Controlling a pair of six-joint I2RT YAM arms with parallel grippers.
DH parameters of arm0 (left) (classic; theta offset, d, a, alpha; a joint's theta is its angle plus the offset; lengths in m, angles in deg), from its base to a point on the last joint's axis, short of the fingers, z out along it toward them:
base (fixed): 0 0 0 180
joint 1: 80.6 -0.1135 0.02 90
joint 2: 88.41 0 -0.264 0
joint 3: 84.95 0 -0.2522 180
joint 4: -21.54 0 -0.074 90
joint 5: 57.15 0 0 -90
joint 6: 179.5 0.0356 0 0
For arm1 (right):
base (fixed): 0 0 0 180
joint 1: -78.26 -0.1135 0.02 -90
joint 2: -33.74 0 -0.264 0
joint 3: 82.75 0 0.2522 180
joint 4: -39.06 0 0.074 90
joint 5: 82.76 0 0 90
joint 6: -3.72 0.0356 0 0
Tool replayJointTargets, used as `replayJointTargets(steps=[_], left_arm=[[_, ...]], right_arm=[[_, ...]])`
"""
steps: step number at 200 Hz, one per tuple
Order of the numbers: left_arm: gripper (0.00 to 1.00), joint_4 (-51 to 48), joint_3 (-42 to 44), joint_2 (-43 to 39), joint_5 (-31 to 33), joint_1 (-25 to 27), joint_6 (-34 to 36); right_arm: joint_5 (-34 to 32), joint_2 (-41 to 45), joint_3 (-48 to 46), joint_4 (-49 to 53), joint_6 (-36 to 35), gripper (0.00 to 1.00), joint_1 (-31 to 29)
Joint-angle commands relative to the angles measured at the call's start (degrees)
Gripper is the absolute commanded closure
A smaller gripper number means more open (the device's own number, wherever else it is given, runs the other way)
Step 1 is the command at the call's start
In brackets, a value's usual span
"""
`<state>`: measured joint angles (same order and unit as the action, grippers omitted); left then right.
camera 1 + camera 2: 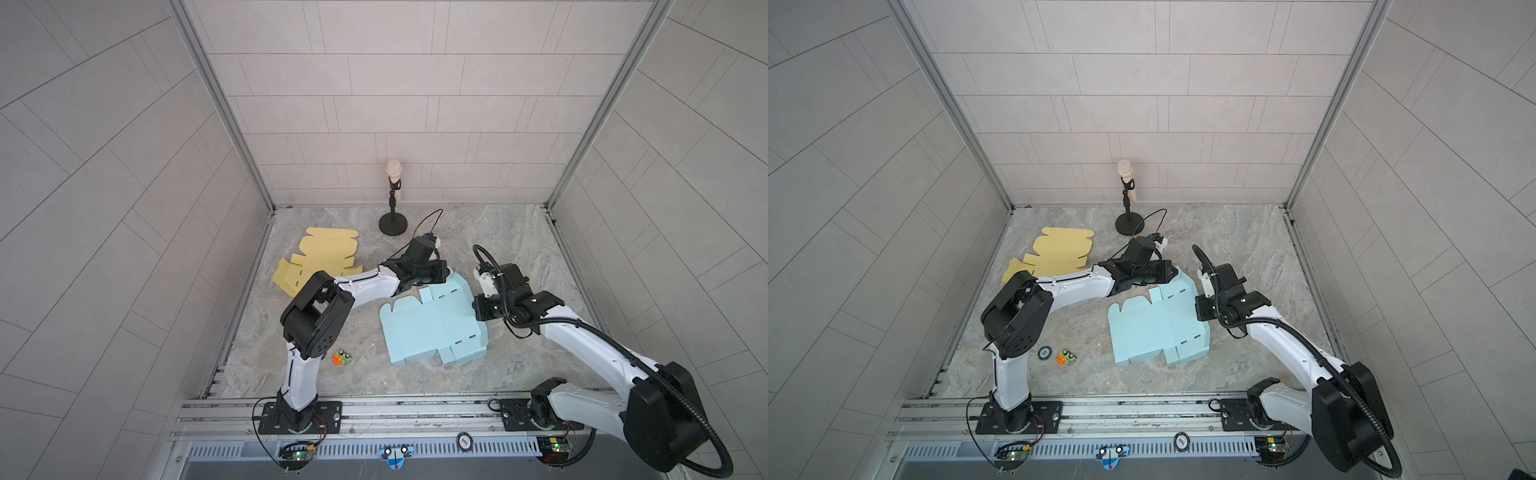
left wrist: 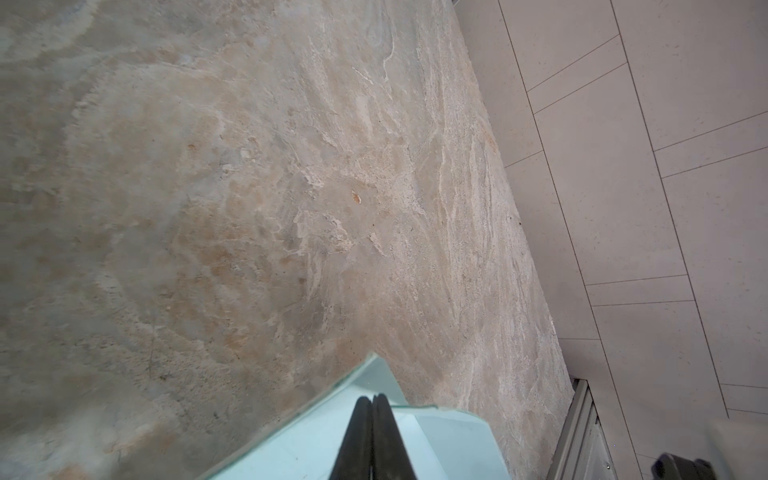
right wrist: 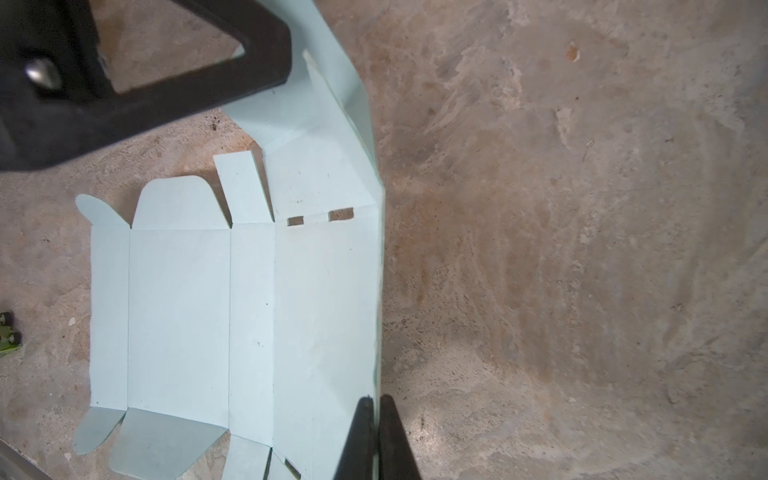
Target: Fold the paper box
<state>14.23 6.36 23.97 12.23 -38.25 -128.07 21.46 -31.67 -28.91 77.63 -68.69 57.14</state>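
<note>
Jaws L+R both pinched on blue paper box [image 1: 432, 328] raised edge.

Left arm [image 1: 365, 286], right arm [image 1: 582, 349] are wearing white shells between bulky black joints. Ribbed black hose [image 1: 561, 319] is trailing the right, thin wire [image 1: 428, 212] the left.

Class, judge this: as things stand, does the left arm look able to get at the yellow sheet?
Probably not right now: the left gripper is shut on the blue sheet. The yellow sheet lies close beside that arm, with nothing between.
</note>
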Motion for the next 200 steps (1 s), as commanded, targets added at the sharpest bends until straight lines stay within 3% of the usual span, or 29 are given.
replayJointTargets(steps=[1,68,200], left_arm=[[0.93,-0.92,-2.82,1.45,0.51,-0.51,0.71],[0.93,-2.93,-7.77,4.43,0.02,-0.42,1.63],[0.94,0.37,0.74,-1.80,-3.28,3.41,2.50]], right_arm=[[0.60,2.07,-0.95,-0.08,-1.32,1.00,-0.32],[0.89,2.83,-1.31,-0.09,-1.32,1.00,-0.74],[0.02,3.19,-1.14,-0.17,-1.73,1.00,-0.76]])
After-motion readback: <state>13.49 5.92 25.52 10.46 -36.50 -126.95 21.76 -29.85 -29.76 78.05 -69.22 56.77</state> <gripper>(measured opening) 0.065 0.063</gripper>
